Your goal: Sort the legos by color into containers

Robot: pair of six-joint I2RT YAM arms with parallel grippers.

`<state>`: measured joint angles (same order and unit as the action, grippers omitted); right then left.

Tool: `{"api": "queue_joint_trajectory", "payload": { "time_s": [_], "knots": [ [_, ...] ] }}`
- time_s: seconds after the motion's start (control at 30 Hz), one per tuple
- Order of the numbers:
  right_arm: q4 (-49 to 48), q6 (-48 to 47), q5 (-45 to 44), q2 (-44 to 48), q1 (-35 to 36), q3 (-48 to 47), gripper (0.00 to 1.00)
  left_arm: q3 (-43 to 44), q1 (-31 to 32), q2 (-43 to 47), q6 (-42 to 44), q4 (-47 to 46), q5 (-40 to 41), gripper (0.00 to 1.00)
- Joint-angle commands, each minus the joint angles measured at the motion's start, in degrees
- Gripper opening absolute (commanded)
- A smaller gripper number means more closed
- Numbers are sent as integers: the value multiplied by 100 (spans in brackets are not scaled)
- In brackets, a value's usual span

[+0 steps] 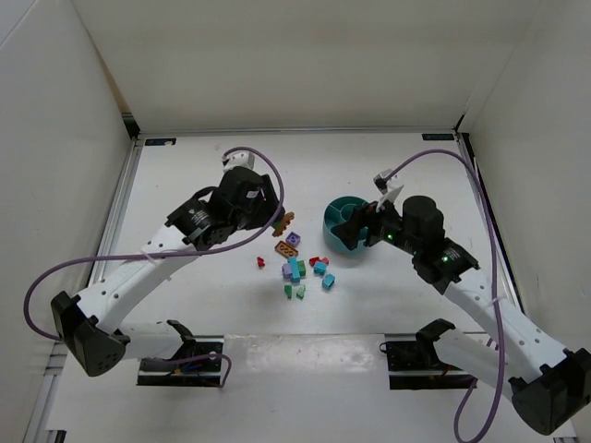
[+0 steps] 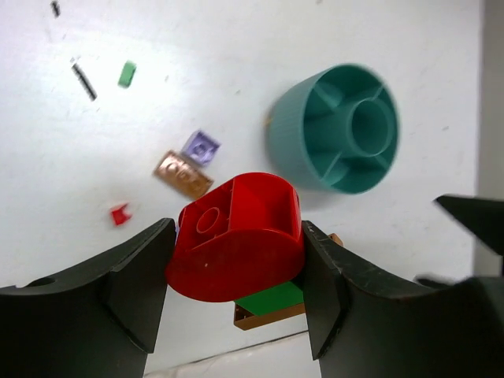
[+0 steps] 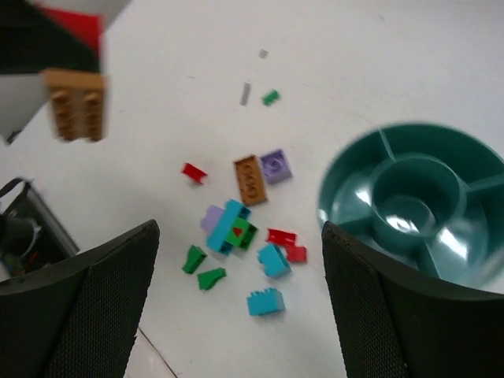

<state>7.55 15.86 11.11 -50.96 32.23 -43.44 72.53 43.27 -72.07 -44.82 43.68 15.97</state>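
Observation:
My left gripper (image 2: 238,260) is shut on a rounded red lego (image 2: 244,213) that has a green brick (image 2: 272,298) and a brown brick (image 2: 260,315) stuck beneath it, lifted above the table. Seen from above, this gripper (image 1: 277,220) hangs left of the teal bowl (image 1: 334,214). My right gripper (image 3: 240,260) is open and holds nothing, hovering over the bowl beside the loose legos (image 3: 232,228). The pile (image 1: 300,268) lies in front of the bowl, which looks empty in both wrist views.
A brown plate (image 3: 250,179), a purple brick (image 3: 275,165) and a small red piece (image 3: 193,172) lie apart from the pile. A stray green piece (image 3: 270,98) sits farther off. White walls close in the table; a metal rail (image 1: 125,203) runs along its left edge.

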Motion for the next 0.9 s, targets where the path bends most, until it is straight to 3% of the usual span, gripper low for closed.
{"api": "queue_joint_trajectory", "payload": {
  "time_s": [0.0,0.17,0.4,0.53,0.7,0.87],
  "knots": [
    [-1070,-512,994,165,379,-50,85,200,41,27,-44,-474,82,49],
    [-1370,-742,1191,-360,916,-419,85,217,41,62,-176,-974,-287,49],
    [-1808,-584,1358,-942,812,-772,90,-125,173,352,-457,-1608,-322,48],
    [-2082,-750,1534,-1074,907,-815,90,-82,296,299,-580,-1565,-156,48],
    [-2152,-892,876,-1127,1066,-859,90,-169,463,325,-818,-1686,2,47],
    [-2836,-629,892,-1092,979,-640,87,-275,700,440,-984,-1749,433,47]
  ]
}}
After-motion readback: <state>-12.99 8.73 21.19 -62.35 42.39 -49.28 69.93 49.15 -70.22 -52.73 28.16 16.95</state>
